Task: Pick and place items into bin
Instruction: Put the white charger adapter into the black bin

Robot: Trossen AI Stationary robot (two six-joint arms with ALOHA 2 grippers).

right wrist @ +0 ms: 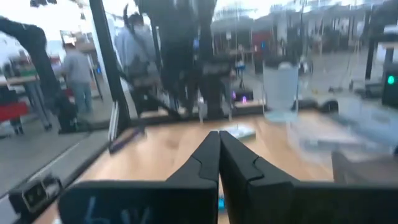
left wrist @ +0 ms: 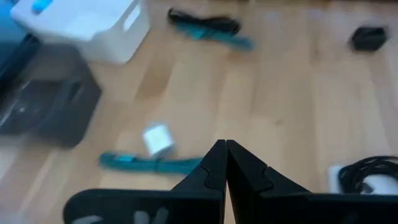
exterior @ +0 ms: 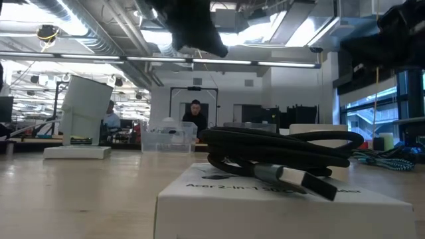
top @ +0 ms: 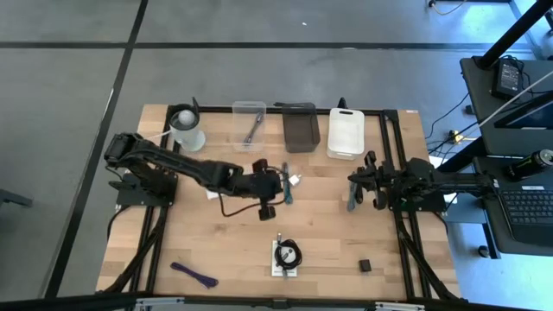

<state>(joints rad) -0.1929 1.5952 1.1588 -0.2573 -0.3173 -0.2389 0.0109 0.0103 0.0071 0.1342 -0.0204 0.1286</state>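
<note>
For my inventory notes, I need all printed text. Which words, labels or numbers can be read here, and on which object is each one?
"Acer 2-in-1": on the top of the white box under the black coiled cable, low view; the rest of that line is too blurred to read.
No other text is legible in any view.

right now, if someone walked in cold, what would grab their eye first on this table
Probably the row of containers along the table's far edge: a clear bin, a dark bin and a white bin. Next, the left gripper reaching out over mid-table, fingers shut, beside a teal strap, while the right gripper moves, shut, near the right edge. Near the front edge, a black coiled cable lies on a white box.
</note>
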